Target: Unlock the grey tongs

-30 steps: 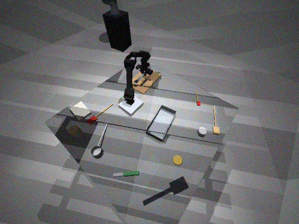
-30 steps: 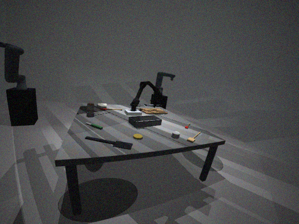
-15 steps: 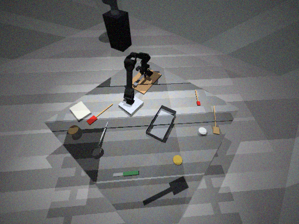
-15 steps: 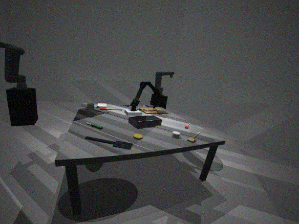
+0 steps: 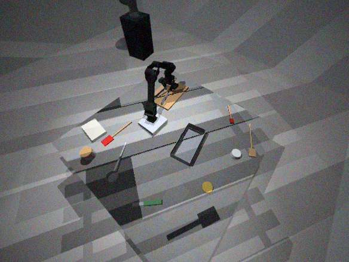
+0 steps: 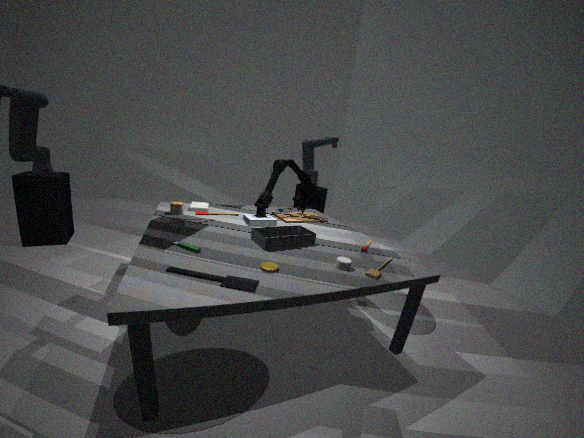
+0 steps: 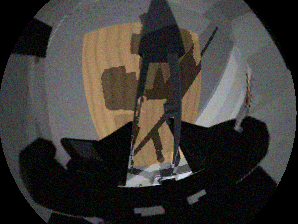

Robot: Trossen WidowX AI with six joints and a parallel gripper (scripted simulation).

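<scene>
The wooden board (image 5: 171,103) (image 7: 95,55) lies behind the arm's base. The grey tongs (image 5: 165,97) (image 7: 160,42) are over it with their two arms spread in a narrow V. The hinge end is at the top of the wrist view. Shadows fall on the board beside them; whether they rest fully on it cannot be told. My gripper (image 5: 168,87) (image 7: 150,121) points down over the board and is open, one finger outside each tong arm. Whether the fingers still touch the arms is unclear. The roasting tin (image 5: 181,160) (image 6: 272,241) holds no tongs.
Near the base are a red-ended spatula (image 5: 107,140), a white block (image 5: 94,130) and a round wooden-topped pot (image 5: 85,151). A ladle (image 5: 112,176), green-handled knife (image 5: 153,203), yellow disc (image 5: 207,186), black turner (image 5: 208,216) and white round pot (image 5: 236,154) lie farther off.
</scene>
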